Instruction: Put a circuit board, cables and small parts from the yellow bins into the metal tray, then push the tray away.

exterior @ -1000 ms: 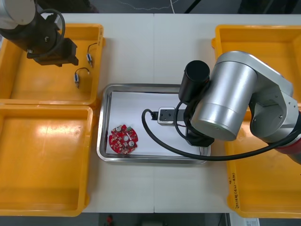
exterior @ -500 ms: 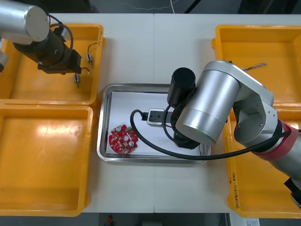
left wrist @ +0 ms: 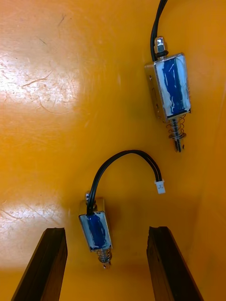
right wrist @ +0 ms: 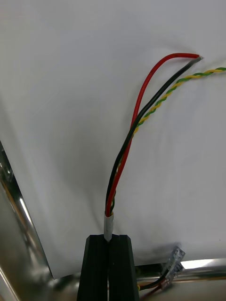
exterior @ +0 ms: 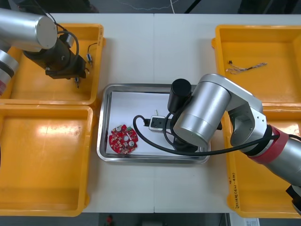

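From above, the left gripper hangs low over the yellow bin at the far left corner of the worktop, close to that bin's right wall, where two small metal parts lie. The metal tray sits mid-worktop between the bins, with a red circuit board on its white floor at the near left. The right arm leans over the tray's right half. A thin loose cable lies in the far right bin.

In the right wrist view, the right gripper is clenched on a cable bundle of red, black and twisted yellow-green strands. It pinches the bundle at its white sleeve above the tray's white floor, near a corner.

In the left wrist view, the left gripper's fingers are spread wide apart. One blue-wrapped part stands between them, apparently untouched, and the other lies farther off.
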Robot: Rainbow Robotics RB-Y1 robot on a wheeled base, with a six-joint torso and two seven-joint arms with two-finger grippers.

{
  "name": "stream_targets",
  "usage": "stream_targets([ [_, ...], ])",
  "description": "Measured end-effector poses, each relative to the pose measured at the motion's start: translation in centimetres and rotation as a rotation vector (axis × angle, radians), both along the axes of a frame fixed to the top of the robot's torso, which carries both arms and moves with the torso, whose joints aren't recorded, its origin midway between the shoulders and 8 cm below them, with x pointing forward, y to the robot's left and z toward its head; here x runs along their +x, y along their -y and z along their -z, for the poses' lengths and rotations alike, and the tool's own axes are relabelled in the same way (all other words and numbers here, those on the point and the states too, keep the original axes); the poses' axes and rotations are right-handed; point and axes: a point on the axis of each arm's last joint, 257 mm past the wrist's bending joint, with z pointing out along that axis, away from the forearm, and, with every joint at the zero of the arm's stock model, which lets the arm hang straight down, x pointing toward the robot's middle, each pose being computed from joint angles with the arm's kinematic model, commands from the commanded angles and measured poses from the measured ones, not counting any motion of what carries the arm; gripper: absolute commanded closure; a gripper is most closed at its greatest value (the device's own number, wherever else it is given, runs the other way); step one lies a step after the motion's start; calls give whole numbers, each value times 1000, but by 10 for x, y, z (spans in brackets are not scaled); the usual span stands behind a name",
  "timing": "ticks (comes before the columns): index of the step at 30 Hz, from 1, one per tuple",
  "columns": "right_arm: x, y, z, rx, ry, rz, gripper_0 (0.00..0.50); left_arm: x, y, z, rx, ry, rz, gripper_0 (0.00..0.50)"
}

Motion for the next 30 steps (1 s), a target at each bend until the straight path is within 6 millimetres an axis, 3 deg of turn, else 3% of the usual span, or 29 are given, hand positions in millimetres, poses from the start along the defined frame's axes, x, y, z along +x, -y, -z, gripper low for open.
stream_targets([
  [7,1,-2,10,0,-16,7,496,-1,0,15,24,-11,-21,0],
  [8,1,-2,12,-1,-20,10,405,-1,0,16,19,-15,-34,0],
  [10,0,-2,13,0,-24,12,137,-2,-2,18,11,-21,-53,0],
  [11,0,-3,13,1,-25,11,88,-2,-3,19,7,-24,-62,0],
  [12,0,-4,13,2,-25,10,88,-3,-4,21,6,-27,-68,0],
  [13,0,-5,13,3,-25,9,0,-3,-5,22,5,-30,-72,0],
  [19,5,-6,10,7,1,9,0,-4,-8,24,5,-37,-79,0],
  [22,5,-7,9,8,4,7,0,-4,-8,24,5,-37,-79,350],
  [24,6,-7,8,10,5,7,0,-4,-8,24,5,-37,-79,496],
  [30,10,-9,0,29,20,15,0,-2,-7,23,2,-26,-79,500],
])
